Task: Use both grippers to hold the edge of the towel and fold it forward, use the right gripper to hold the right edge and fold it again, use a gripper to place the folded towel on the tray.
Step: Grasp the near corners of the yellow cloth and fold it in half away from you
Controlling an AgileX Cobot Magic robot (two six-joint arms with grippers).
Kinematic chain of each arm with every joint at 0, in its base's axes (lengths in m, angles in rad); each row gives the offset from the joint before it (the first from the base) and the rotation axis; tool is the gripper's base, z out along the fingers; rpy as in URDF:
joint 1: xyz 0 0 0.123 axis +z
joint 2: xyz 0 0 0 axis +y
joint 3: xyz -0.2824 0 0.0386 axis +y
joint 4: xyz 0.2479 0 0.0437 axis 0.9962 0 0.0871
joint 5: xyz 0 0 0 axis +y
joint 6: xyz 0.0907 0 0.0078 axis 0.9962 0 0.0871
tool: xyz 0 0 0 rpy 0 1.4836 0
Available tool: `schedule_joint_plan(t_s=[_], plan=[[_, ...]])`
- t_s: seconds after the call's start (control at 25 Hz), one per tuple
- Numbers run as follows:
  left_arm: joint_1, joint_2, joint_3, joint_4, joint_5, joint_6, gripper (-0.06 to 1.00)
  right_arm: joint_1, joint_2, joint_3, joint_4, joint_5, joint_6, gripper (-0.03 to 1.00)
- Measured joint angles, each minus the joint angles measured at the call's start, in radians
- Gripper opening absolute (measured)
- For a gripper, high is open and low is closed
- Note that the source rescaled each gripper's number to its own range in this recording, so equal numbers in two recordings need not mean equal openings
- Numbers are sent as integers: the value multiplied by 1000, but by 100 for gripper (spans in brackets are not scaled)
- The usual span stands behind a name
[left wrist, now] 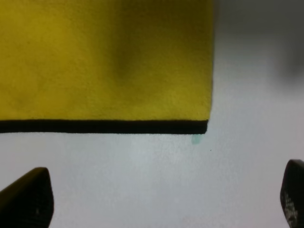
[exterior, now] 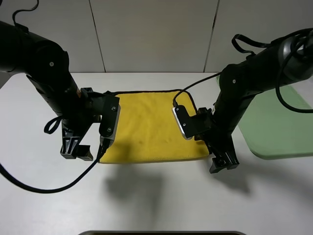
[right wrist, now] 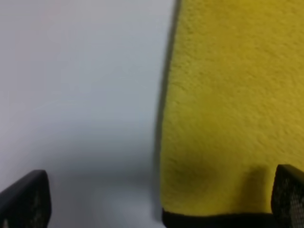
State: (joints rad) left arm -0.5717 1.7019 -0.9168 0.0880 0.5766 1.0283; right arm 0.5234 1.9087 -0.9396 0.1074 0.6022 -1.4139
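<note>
Towel (exterior: 151, 127) lies flat on table (exterior: 156, 205); tray (exterior: 288, 142) off to its right; both arms poised at the near corners.
Left gripper (exterior: 77, 149) and right gripper (exterior: 223, 164) spread wide, holding nothing; cloth likely light, limp, plush; pinch the yellow near edge (left wrist: 104, 127) beside each corner.

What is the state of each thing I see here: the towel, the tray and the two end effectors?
towel: spread flat and unfolded on the table.
tray: lying to the right of the towel, nothing on its visible part.
left end effector: open, holding nothing, at the towel's near left corner.
right end effector: open, holding nothing, at the towel's near right corner.
</note>
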Motion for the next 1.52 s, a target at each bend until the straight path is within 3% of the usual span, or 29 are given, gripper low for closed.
schedule_joint_plan(t_s=[0.32, 0.64, 1.52], plan=[[-4, 0, 0, 0, -20, 0, 95, 0, 40, 0, 0, -22, -5, 100], [-92, 16, 0, -6, -97, 17, 95, 0, 52, 0, 1, -29, -5, 100], [-94, 143, 0, -29, -187, -29, 92, 0, 52, 0, 13, -30, -24, 100]])
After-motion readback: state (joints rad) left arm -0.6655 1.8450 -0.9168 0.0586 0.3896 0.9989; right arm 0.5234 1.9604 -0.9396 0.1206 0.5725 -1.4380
